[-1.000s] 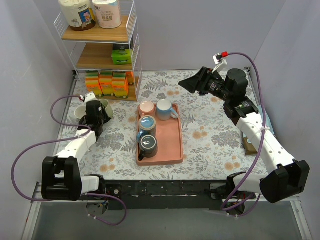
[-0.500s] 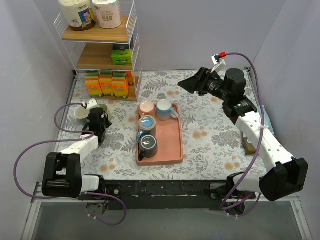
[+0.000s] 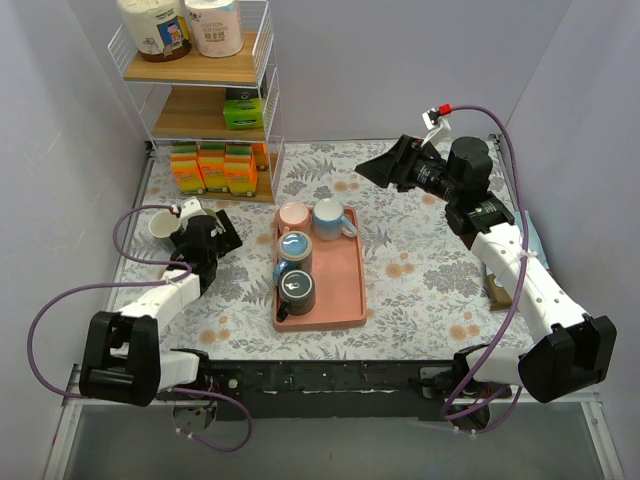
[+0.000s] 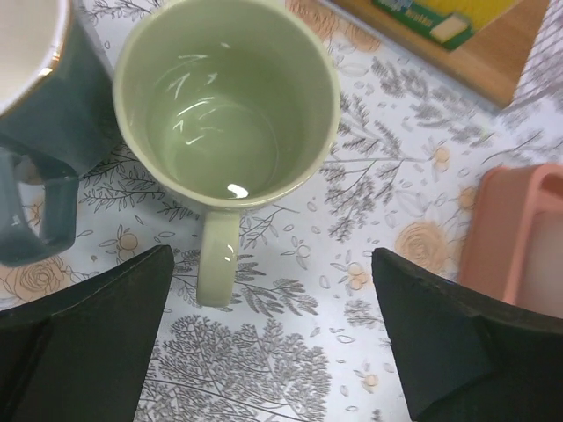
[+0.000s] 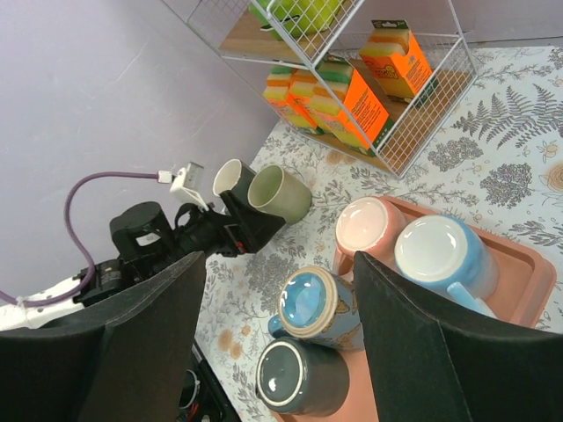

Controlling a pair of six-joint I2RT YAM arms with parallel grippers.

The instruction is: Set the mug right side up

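1. The table (image 3: 425,275), covered by a cloth printed with ferns and flowers, carries everything, and both arms are bolted at its near edge
2. A wire shelf rack (image 3: 262,90) stands in the far left corner, with orange and yellow packets (image 3: 212,166) lined up on its lowest board
3. The right arm (image 3: 520,270) rises along the right side; the right gripper (image 3: 378,166) is held high over the far middle of the table, its fingers spread wide with nothing between them
4. The left arm (image 3: 160,290) lies low along the left side, reaching toward the foot of the rack
5. A pink tray (image 3: 352,290) sits left of centre and holds four mugs: a pink one and a pale blue one at the far end, then a blue one, then a dark grey one nearest the arms
6. The green mug (image 4: 229,97) stands upright on the cloth, mouth up and empty, between the foot of the rack and the tray
7. A dark mug (image 4: 40,132) with a cream inside stands just beside it, also mouth up
8. The left gripper (image 4: 271,259) is spread wide just short of the green mug, gripping nothing; the mug's handle points into the gap and neither finger touches it
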